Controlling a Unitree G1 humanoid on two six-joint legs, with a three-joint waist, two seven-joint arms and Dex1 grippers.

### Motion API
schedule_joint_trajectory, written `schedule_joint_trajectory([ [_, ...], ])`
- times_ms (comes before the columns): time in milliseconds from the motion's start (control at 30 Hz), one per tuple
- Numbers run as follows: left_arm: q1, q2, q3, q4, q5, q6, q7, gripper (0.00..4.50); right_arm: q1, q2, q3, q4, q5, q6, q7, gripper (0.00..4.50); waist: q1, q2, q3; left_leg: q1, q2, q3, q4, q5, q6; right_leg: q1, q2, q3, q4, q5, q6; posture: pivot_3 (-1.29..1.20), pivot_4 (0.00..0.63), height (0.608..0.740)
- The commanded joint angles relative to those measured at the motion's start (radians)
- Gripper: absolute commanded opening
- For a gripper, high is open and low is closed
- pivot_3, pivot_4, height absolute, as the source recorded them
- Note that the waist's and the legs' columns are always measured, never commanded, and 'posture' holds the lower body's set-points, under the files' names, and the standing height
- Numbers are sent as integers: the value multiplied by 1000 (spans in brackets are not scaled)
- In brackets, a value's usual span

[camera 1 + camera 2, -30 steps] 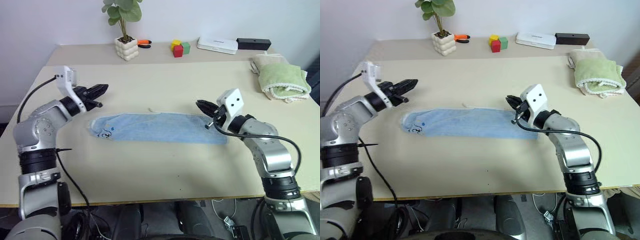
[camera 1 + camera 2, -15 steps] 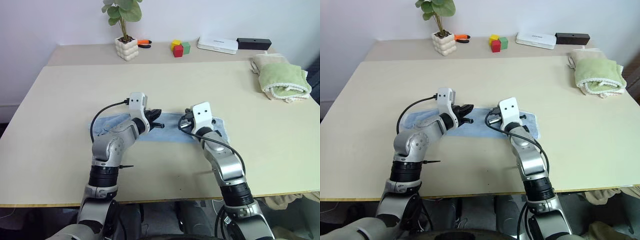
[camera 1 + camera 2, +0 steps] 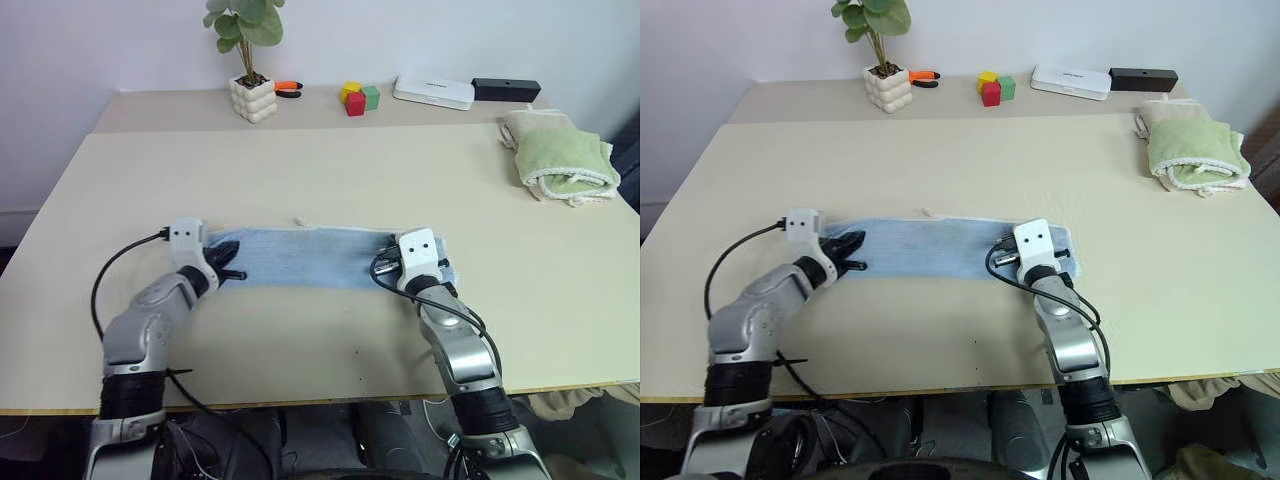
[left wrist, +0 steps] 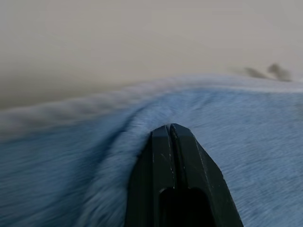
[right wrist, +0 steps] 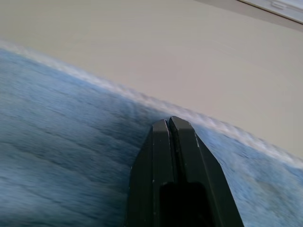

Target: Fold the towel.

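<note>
The towel (image 3: 300,258), light blue and fluffy with pale edging, lies as a long narrow strip across the middle of the table. My left gripper (image 3: 232,272) is shut and rests low on the towel's left end; its closed fingertips (image 4: 170,130) lie on the blue pile. My right gripper (image 3: 1000,255) is shut too, down on the towel's right end, with its fingertips (image 5: 168,122) just inside the pale edge. I see no cloth between either pair of fingers.
A folded green towel (image 3: 560,155) sits at the far right. Along the back stand a potted plant (image 3: 252,97), an orange tool (image 3: 288,87), coloured blocks (image 3: 358,97), a white box (image 3: 434,91) and a black box (image 3: 506,88).
Both shut grippers have come down onto the towel. Half a second ago the left one was near the towel's middle; now the left sits at the left end and the right at the right end.
</note>
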Motion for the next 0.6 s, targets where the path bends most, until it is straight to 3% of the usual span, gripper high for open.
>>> schedule_joint_trajectory([
  [33, 23, 55, 87, 22, 1, -26, -7, 39, 12, -28, -15, -9, 2, -18, 34, 27, 0, 0, 0, 0, 0, 0, 0, 0, 0, 0, 0, 0, 0, 0, 0, 0, 150, 740],
  [600, 1, 259, 157, 99, -14, -53, -146, 39, 7, -29, -14, -35, 19, -28, 90, 27, 2, -1, 0, -1, 0, 0, -1, 0, 0, -1, 0, 0, -1, 0, 0, 0, 150, 740],
])
